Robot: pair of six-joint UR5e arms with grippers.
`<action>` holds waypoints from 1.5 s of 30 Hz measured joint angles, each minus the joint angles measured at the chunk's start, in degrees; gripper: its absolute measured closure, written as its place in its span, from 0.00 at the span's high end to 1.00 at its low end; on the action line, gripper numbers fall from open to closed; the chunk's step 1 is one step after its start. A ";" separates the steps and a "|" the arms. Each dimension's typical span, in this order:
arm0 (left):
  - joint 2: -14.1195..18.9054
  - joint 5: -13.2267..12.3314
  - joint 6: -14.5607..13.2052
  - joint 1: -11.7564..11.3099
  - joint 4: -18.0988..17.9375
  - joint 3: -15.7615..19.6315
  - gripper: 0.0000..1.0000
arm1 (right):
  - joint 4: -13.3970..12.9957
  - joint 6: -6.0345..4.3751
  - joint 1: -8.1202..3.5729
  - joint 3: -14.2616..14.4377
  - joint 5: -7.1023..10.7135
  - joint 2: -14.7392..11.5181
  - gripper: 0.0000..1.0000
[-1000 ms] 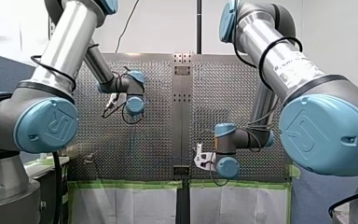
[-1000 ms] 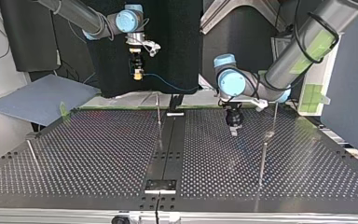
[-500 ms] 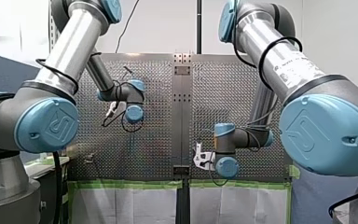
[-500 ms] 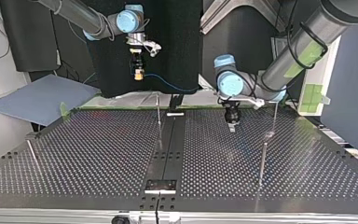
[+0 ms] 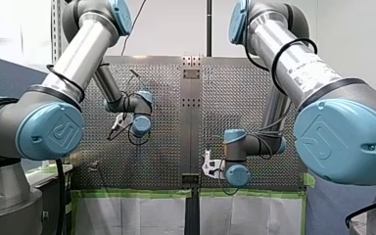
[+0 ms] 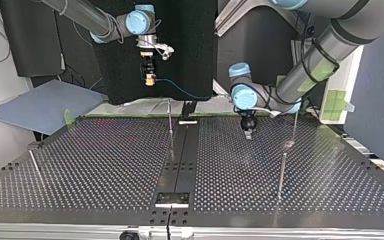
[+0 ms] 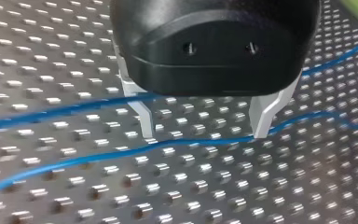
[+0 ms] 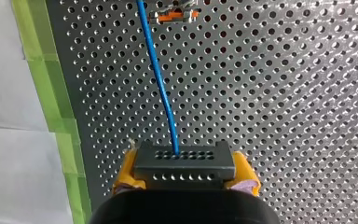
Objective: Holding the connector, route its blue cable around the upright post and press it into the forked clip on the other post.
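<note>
The connector point(image 8: 185, 163) is clamped between the yellow pads point(image 8: 123, 173) of the right arm's jaws and held above the bench point(image 8: 284, 93). Its blue cable point(image 8: 158, 79) is seen running ahead to an orange-marked part point(image 8: 175, 15) that is cut off at the view's edge. The left arm's jaws are spread apart, and their metal fingers point(image 7: 143, 119) are set low over the bench. The cable crosses at their tips, but contact cannot be judged. In the top view, no fork can be made out on the thin posts point(image 6: 282, 172).
</note>
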State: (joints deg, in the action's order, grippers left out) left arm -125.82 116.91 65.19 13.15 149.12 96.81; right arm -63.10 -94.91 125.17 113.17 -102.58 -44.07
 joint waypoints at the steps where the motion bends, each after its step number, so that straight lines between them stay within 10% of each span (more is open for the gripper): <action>1: -0.30 0.00 0.11 -0.03 0.06 -0.05 1.00 | -0.03 -0.02 0.03 0.00 0.00 0.00 0.00; 17: -1.04 -0.96 0.77 0.71 -0.09 -0.09 1.00 | -0.13 -0.08 0.10 0.00 -0.01 0.00 0.00; 45: -6.67 -0.55 2.96 2.38 2.87 -1.18 1.00 | 1.37 -0.01 -3.70 0.00 -0.02 -0.01 0.00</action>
State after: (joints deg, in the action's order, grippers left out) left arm -132.49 116.36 68.15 15.53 151.99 95.63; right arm -61.72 -94.93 121.47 113.17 -102.60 -44.07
